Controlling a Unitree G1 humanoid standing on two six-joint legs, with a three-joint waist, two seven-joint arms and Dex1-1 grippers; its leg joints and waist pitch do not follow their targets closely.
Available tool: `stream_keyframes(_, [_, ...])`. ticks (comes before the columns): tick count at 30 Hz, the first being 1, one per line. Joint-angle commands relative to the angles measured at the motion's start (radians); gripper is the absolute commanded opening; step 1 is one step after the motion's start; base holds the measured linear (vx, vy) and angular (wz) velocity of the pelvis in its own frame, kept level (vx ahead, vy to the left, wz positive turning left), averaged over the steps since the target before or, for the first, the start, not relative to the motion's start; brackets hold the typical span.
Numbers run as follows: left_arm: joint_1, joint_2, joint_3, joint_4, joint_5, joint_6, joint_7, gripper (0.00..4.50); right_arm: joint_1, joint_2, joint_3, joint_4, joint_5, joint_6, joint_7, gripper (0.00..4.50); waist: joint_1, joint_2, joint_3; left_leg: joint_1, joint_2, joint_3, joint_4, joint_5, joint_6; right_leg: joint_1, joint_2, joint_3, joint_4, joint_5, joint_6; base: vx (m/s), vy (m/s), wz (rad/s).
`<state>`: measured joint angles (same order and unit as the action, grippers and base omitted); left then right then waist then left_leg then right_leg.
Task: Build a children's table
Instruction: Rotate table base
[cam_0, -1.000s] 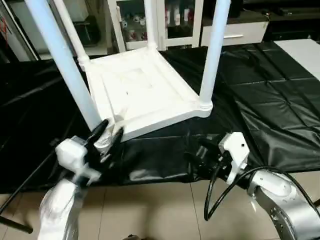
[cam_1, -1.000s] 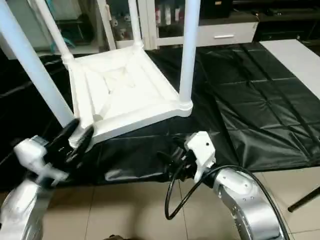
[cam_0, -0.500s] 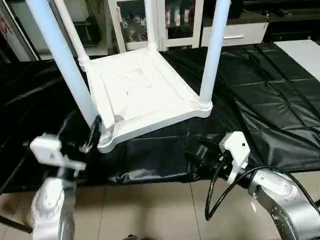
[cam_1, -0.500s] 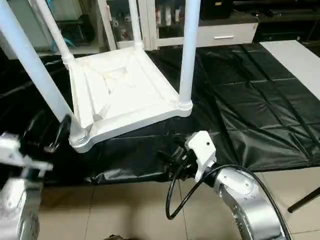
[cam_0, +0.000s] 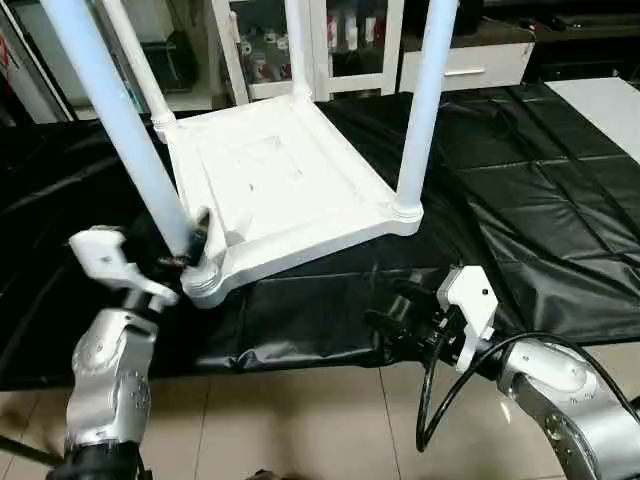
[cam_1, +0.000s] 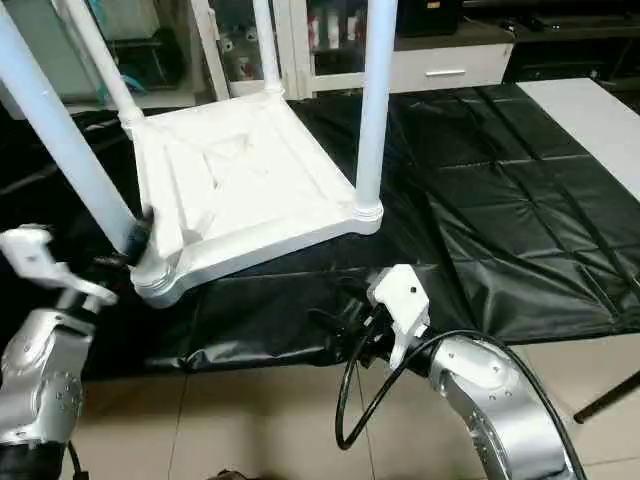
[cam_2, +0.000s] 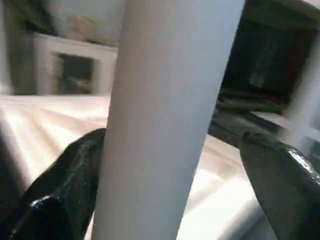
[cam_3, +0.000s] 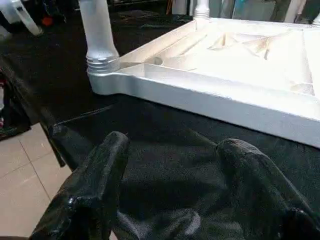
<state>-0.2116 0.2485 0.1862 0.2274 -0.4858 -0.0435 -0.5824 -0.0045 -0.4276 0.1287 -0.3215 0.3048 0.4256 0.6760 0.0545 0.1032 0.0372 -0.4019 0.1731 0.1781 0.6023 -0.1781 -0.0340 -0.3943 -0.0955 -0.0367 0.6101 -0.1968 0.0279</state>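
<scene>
On the black sheet (cam_0: 520, 190) that covers the work surface, the children's table lies upside down: its white top (cam_0: 280, 190) shows the X-ribbed underside, and four white legs stand up from the round corner sockets. From the head camera the top sits toward 11 o'clock of the scene's middle.

At about 9 o'clock, the left tool (cam_0: 192, 245) reaches the nearest leg (cam_0: 125, 130) just above its socket (cam_0: 203, 283). The left wrist view shows the leg between the two black fingers (cam_2: 65, 185); one finger seems to touch it, while the other stands a little off, so the tool is wide open around the leg but I cannot tell whether it truly clamps it.

The right tool (cam_0: 395, 318) is at roughly 5 o'clock, over the sheet's front edge and apart from the table. Its fingers (cam_3: 100, 190) are partly open and hold nothing; ahead of them the wrist view shows another leg (cam_3: 97, 30) seated on its threaded collar.

The step in hand looks like seating or tightening this near leg. To do it well, grip low near the socket, keep the leg square to the top, and turn without dragging the table. The free right tool could steady the rim if the top starts to slide on the slick sheet.
</scene>
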Motion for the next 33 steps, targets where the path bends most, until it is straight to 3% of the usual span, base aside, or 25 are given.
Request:
stream_keyframes(1, [-0.024, 0.016, -0.075, 0.008, -0.007, 0.063, -0.112, 4.48, -0.022, -0.007, 0.011, -0.029, 0.010, 0.007, 0.022, 3.12, 0.004, -0.012, -0.058, 0.033, 0.043, -0.017, -0.080, -0.284, 0.013, 0.023, -0.036, 0.027, -0.074, -0.182, -0.174, 0.000, 0.000, 0.00])
stream_keyframes(4, [-0.086, 0.025, -0.146, 0.045, 0.014, 0.107, -0.193, 4.48, -0.032, -0.012, 0.014, -0.023, 0.009, 0.005, 0.030, 3.12, 0.013, -0.013, -0.057, 0.041, 0.046, -0.014, -0.080, -0.299, 0.001, 0.018, -0.037, 0.031, -0.075, -0.194, -0.178, 0.000, 0.000, 0.00])
stream_keyframes(8, [-0.215, -0.020, -0.227, 0.155, 0.100, 0.087, -0.235, 4.48, -0.042, -0.006, 0.017, -0.017, 0.008, 0.005, 0.025, 3.12, 0.024, -0.016, -0.058, 0.039, 0.045, -0.016, -0.083, -0.304, -0.020, 0.024, -0.042, 0.032, -0.076, -0.211, -0.161, 0.000, 0.000, 0.00])
stream_keyframes(9, [-0.262, -0.045, -0.256, 0.199, 0.131, 0.082, -0.237, 4.48, -0.042, -0.005, 0.020, -0.017, 0.007, 0.004, 0.022, 3.12, 0.024, -0.016, -0.059, 0.033, 0.044, -0.017, -0.083, -0.284, -0.020, 0.029, -0.043, 0.031, -0.074, -0.191, -0.160, 0.000, 0.000, 0.00])
stream_keyframes(11, [-0.321, -0.077, -0.297, 0.260, 0.181, 0.068, -0.232, 4.48, -0.044, -0.002, 0.022, -0.016, 0.005, 0.004, 0.019, 3.12, 0.025, -0.020, -0.063, 0.035, 0.043, -0.016, -0.078, -0.268, -0.016, 0.031, -0.044, 0.032, -0.074, -0.164, -0.163, 0.000, 0.000, 0.00])
stream_keyframes(12, [-0.375, -0.118, -0.340, 0.330, 0.244, 0.038, -0.199, 4.48, -0.043, 0.000, 0.022, -0.018, 0.003, 0.004, 0.017, 3.12, 0.025, -0.020, -0.063, 0.031, 0.042, -0.017, -0.077, -0.248, -0.005, 0.034, -0.044, 0.032, -0.076, -0.142, -0.164, 0.000, 0.000, 0.00])
stream_keyframes(13, [-0.377, -0.120, -0.341, 0.332, 0.246, 0.037, -0.198, 4.48, -0.043, 0.000, 0.022, -0.018, 0.003, 0.004, 0.017, 3.12, 0.028, -0.022, -0.066, 0.031, 0.042, -0.017, -0.073, -0.228, 0.002, 0.038, -0.046, 0.031, -0.071, -0.112, -0.169, 0.000, 0.000, 0.00])
stream_keyframes(14, [-0.443, -0.181, -0.374, 0.428, 0.305, -0.012, -0.127, 4.48, -0.042, 0.001, 0.020, -0.020, 0.004, 0.005, 0.013, 3.12, 0.026, -0.023, -0.065, 0.026, 0.042, -0.018, -0.074, -0.214, 0.011, 0.041, -0.047, 0.031, -0.071, -0.098, -0.173, 0.000, 0.000, 0.00])
stream_keyframes(15, [-0.443, -0.181, -0.374, 0.428, 0.305, -0.012, -0.127, 4.48, -0.042, 0.001, 0.020, -0.020, 0.004, 0.005, 0.013, 3.12, 0.031, -0.023, -0.070, 0.029, 0.041, -0.017, -0.065, -0.198, 0.018, 0.041, -0.047, 0.029, -0.069, -0.070, -0.180, 0.000, 0.000, 0.00])
stream_keyframes(17, [-0.509, -0.246, -0.390, 0.536, 0.348, -0.075, -0.043, 4.48, -0.045, 0.002, 0.017, -0.017, 0.004, 0.006, 0.010, 3.12, 0.030, -0.027, -0.071, 0.022, 0.041, -0.019, -0.064, -0.171, 0.041, 0.048, -0.048, 0.027, -0.065, -0.025, -0.196, 0.000, 0.000, 0.00])
stream_keyframes(22, [-0.587, -0.336, -0.388, 0.670, 0.380, -0.159, 0.019, 4.48, -0.051, 0.006, 0.021, -0.010, 0.001, 0.004, 0.002, 3.12, 0.031, -0.035, -0.072, 0.019, 0.040, -0.019, -0.058, -0.151, 0.089, 0.050, -0.051, 0.024, -0.067, -0.013, -0.220, 0.000, 0.000, 0.00])
stream_keyframes(26, [-0.583, -0.309, -0.377, 0.695, 0.395, -0.200, 0.001, 4.48, -0.054, 0.010, 0.025, -0.007, -0.001, 0.004, 0.000, 3.12, 0.032, -0.033, -0.068, 0.021, 0.044, -0.020, -0.062, -0.183, 0.092, 0.047, -0.050, 0.023, -0.073, -0.091, -0.220, 0.000, 0.000, 0.00])
stream_keyframes(28, [-0.566, -0.262, -0.374, 0.689, 0.396, -0.213, -0.040, 4.48, -0.055, 0.009, 0.025, -0.002, -0.001, 0.001, 0.002, 3.12, 0.030, -0.038, -0.067, 0.021, 0.044, -0.020, -0.066, -0.194, 0.087, 0.046, -0.049, 0.023, -0.074, -0.111, -0.214, 0.000, 0.000, 0.00])
stream_keyframes(33, [-0.496, -0.127, -0.387, 0.611, 0.385, -0.167, -0.231, 4.48, -0.060, 0.006, 0.023, 0.023, -0.011, -0.007, -0.003, 3.12, 0.028, -0.030, -0.064, 0.027, 0.047, -0.020, -0.074, -0.241, 0.058, 0.037, -0.048, 0.025, -0.075, -0.164, -0.217, 0.000, 0.000, 0.00])
